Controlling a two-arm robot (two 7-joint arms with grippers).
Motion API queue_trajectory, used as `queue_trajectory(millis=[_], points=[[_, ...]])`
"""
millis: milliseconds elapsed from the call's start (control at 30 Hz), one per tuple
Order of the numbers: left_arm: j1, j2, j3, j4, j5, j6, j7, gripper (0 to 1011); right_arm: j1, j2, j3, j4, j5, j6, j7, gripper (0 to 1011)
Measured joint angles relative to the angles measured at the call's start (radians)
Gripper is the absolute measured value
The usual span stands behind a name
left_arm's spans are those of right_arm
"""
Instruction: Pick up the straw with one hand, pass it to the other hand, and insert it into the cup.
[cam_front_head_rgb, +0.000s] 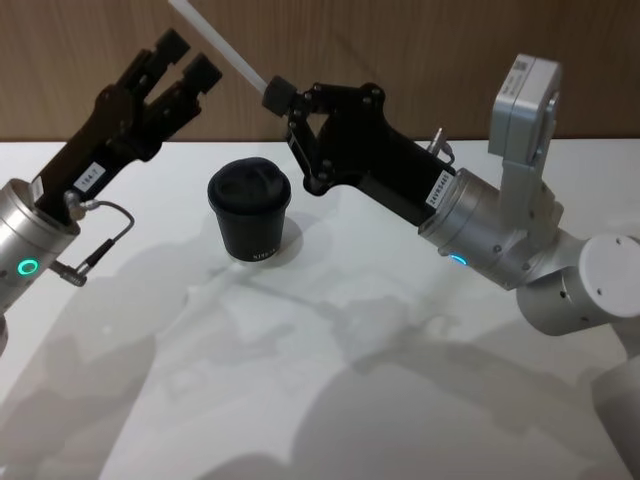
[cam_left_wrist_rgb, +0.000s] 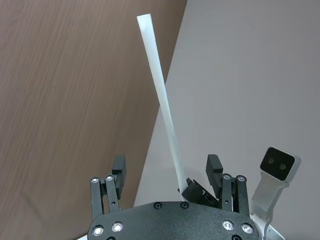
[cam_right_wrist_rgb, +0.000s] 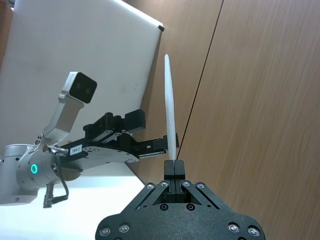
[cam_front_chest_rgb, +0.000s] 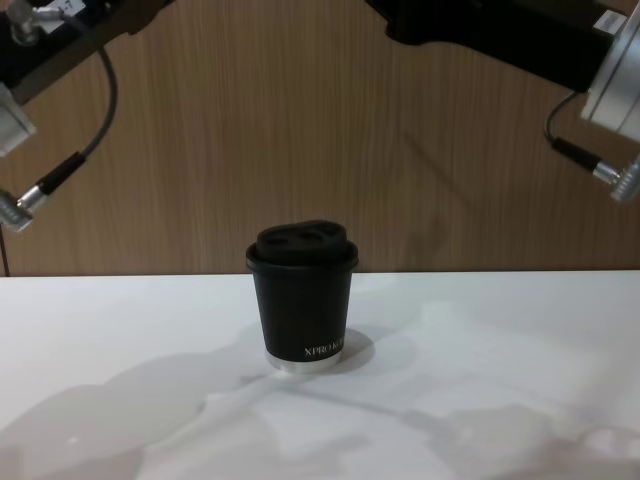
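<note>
My right gripper (cam_front_head_rgb: 275, 93) is shut on the lower end of the white straw (cam_front_head_rgb: 220, 40), which slants up and to the left, high above the table. The straw (cam_left_wrist_rgb: 160, 95) passes beyond the tips of the spread fingers of my open left gripper (cam_left_wrist_rgb: 166, 169), closer to one finger and touching neither. In the right wrist view the straw (cam_right_wrist_rgb: 170, 100) rises from my shut right gripper (cam_right_wrist_rgb: 174, 167), with the left gripper (cam_right_wrist_rgb: 156, 131) to the left of and behind its lower part. The black lidded cup (cam_front_head_rgb: 250, 210) stands upright on the white table (cam_front_head_rgb: 400, 400), below and between both grippers, and also shows in the chest view (cam_front_chest_rgb: 303, 300).
A wooden wall (cam_front_chest_rgb: 200, 130) stands behind the table. Both arms hang over the far part of the table, above the cup. Shadows of the arms lie on the near table surface.
</note>
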Motion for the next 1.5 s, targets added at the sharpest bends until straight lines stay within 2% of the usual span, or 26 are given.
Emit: queue_trajectory(millis=[833,1500], points=[[-0.099,-0.036,0.054,0.102,-0.046,0.027,-0.045,1003,0.0,0.0,0.0,0.0,0.0,0.0,0.0,0],[-0.144,-0.044,0.08,0.151,-0.066,0.021,-0.083,984,0.0,0.0,0.0,0.0,0.0,0.0,0.0,1]])
